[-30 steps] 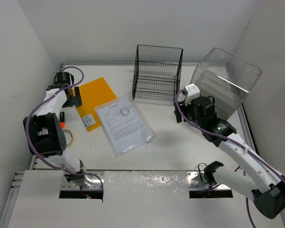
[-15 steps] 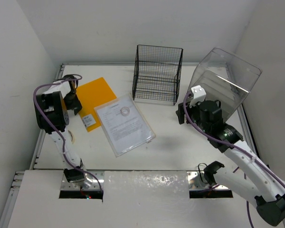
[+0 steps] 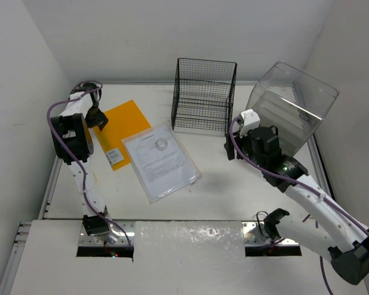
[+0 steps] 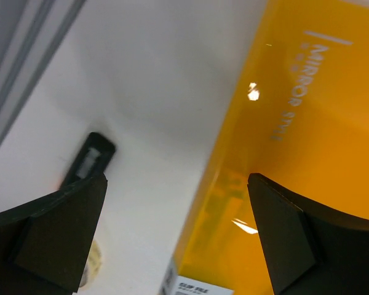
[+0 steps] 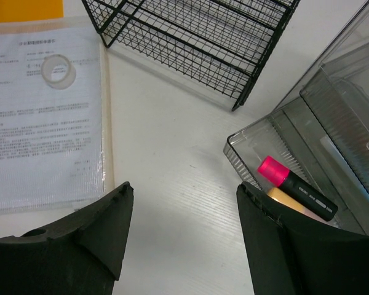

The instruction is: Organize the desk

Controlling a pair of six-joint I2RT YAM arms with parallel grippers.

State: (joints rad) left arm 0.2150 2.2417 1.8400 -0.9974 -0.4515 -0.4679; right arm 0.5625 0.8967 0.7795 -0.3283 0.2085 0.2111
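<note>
**Hazards**

- Left side: risk of catching the edge of the orange folder (image 4: 295, 153) and sliding or creasing it rather than lifting it. Cause: thin sheet lying flat on the surface (image 3: 221, 184), with one finger over the folder and the other over bare white.
- Also on the left: risk of knocking the small black object (image 4: 91, 157) just beside that edge.
- Right side: risk of striking the front lip of the clear drawer box (image 5: 320, 123) or the near corner of the black wire rack (image 5: 197, 37) on any descent. Cause: both standing close by, with only a narrow strip of surface between them.
- Also on the right: possible disturbance of the pink-capped marker (image 5: 295, 187) lying in the open drawer.
- Centre: risk of the tape ring (image 5: 57, 70) slipping off the clear document sleeve (image 5: 43, 123) on any drag or tilt of the sleeve.

**Tool state**

- Left tool (image 4: 177, 184): spread wide, empty, straddling the folder's left edge. Contact with folder or surface not discernible.
- Right tool (image 5: 183, 190): partly open, empty, touching nothing. Hanging over bare surface between sleeve and drawer box.

**Task item**

- Surface: white, railed at the edges, beneath both arms and carrying every item above.
</note>
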